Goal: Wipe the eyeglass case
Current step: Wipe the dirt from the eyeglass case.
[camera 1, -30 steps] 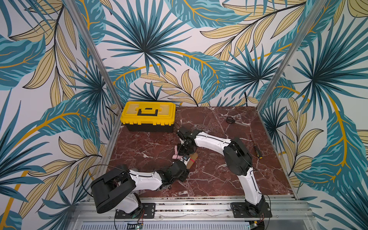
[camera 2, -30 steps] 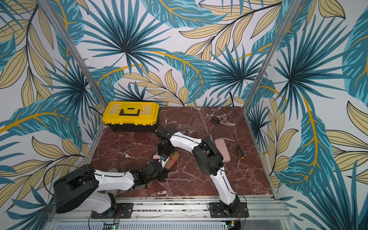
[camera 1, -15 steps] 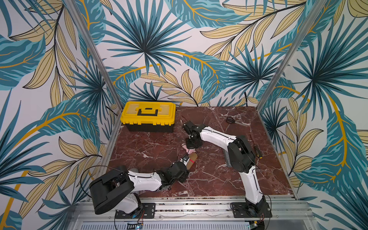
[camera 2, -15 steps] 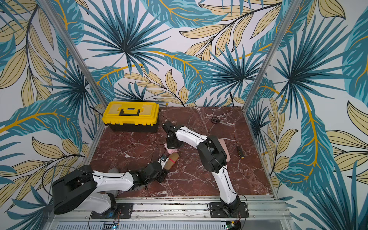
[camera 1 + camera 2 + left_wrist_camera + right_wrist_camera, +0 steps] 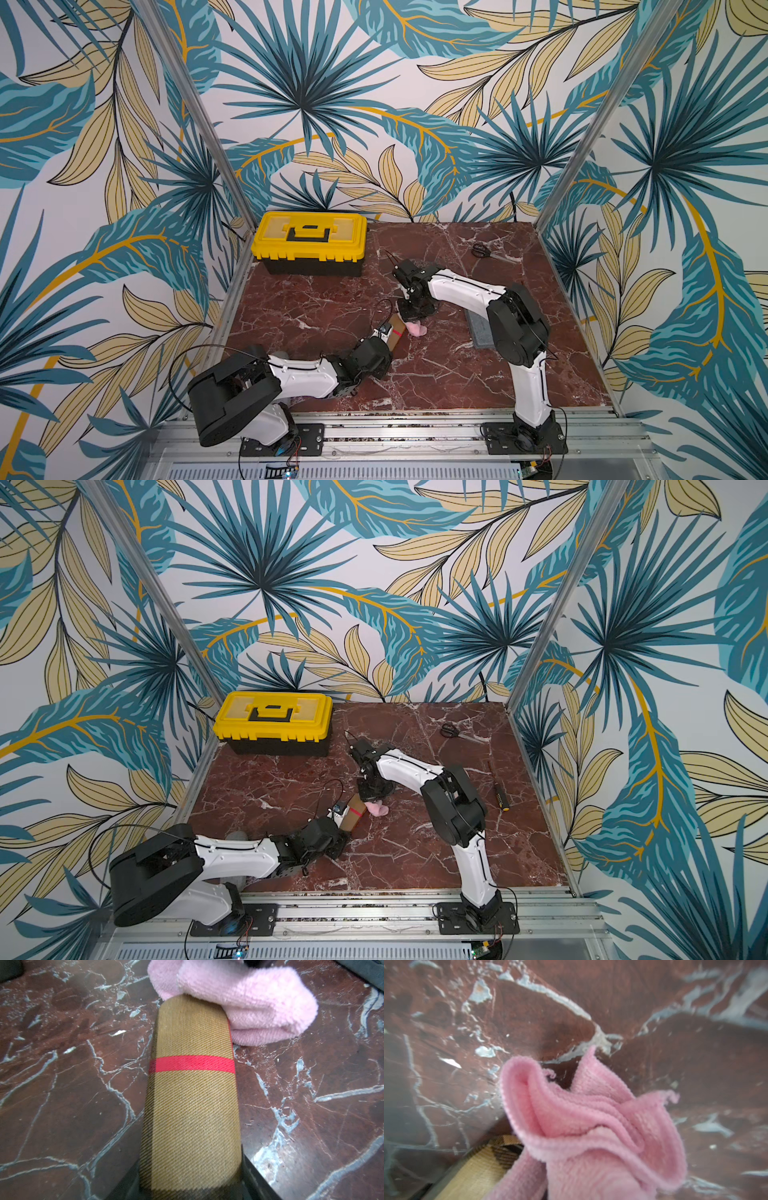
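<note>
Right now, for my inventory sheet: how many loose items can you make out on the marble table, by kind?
Cases: 2, yellow plastic toolbox, tan fabric eyeglass case
Cloths: 1, pink terry cloth
Hand tools: 2, black scissors, black-and-yellow screwdriver
Pads: 1, flat grey pad
Total: 6

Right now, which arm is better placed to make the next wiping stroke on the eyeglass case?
Right. The right gripper pinches the pink cloth, which touches the far end of the eyeglass case. The left gripper clamps the near end, so it probably serves best steadying the case.
</note>
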### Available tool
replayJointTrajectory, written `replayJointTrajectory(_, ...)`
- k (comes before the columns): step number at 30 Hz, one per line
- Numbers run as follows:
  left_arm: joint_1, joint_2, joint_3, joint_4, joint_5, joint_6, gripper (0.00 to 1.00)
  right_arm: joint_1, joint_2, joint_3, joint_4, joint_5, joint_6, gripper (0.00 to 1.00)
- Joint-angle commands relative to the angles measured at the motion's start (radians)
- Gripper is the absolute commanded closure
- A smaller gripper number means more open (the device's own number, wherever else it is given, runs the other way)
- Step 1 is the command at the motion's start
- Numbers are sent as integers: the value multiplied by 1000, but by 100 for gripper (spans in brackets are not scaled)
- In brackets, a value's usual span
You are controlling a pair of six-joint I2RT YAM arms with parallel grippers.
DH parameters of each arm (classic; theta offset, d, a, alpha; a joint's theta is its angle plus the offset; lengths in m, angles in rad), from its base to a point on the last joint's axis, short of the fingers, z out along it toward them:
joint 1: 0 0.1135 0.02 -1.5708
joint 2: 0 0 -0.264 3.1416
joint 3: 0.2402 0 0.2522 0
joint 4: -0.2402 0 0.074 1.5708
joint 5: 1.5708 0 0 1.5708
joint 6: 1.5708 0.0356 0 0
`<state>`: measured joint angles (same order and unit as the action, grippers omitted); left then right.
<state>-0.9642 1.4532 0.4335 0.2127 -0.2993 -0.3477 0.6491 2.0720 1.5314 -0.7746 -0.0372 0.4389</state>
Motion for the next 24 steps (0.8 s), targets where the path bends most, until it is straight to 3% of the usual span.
replayJointTrajectory(1,5,36,25,-51,8,18,65,25,-32,-99,129,-227,234,100)
replayJointTrajectory(7,6,36,30,-56,21,18,65,116,-119,-290,359,-344,553,100)
replayJointTrajectory(12,6,40,32,-52,30,24,65,149,-140,-334,482,-434,668,100)
replayJointTrajectory(15,5,46,34,-50,38,23,65,136,-102,-263,402,-387,598,100)
replayJointTrajectory(22,5,37,27,-58,79,20,66,-33,46,29,129,-69,370,100)
replayJointTrajectory(24,5,36,25,-59,82,17,66,-51,78,80,87,-39,335,100)
